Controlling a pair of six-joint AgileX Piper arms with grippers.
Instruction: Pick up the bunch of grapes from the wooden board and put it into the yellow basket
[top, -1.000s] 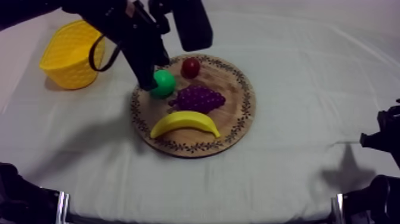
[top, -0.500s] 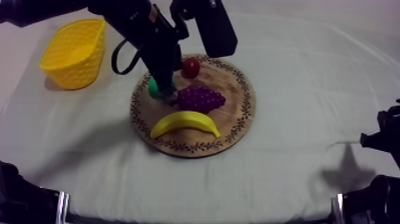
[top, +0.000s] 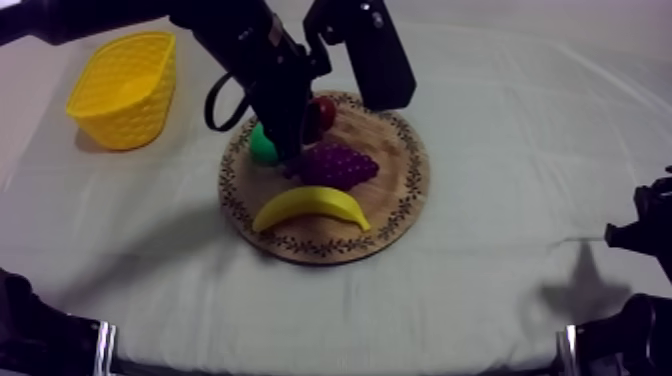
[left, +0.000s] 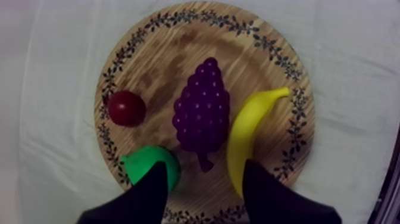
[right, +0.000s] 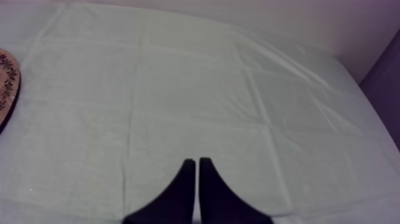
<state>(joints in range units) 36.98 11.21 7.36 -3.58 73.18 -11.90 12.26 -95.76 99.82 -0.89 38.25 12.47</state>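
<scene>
The purple bunch of grapes (top: 335, 165) lies in the middle of the round wooden board (top: 405, 195), and from above it shows lengthwise as grapes (left: 202, 110) with the stem end toward my fingers. My left gripper (top: 291, 152) hovers over the board's left part, between the green pear (top: 260, 150) and the grapes. In the left wrist view this left gripper (left: 204, 170) is open, its fingers (left: 152, 190) apart above the grapes' stem end with nothing held. The yellow basket (top: 125, 88) stands at the far left. My right gripper (right: 196, 162) is shut on nothing over bare cloth.
On the board also lie a banana (top: 310, 205) toward the front, a small red fruit (top: 323, 110) at the back and the pear (left: 149, 165) beside the left finger. The board's rim (right: 6, 83) shows far off my right gripper. Open cloth lies between board and basket.
My left arm has moved right, from over the pear toward the grapes, and its fingers have gone from shut to open. The right arm has stayed still.
</scene>
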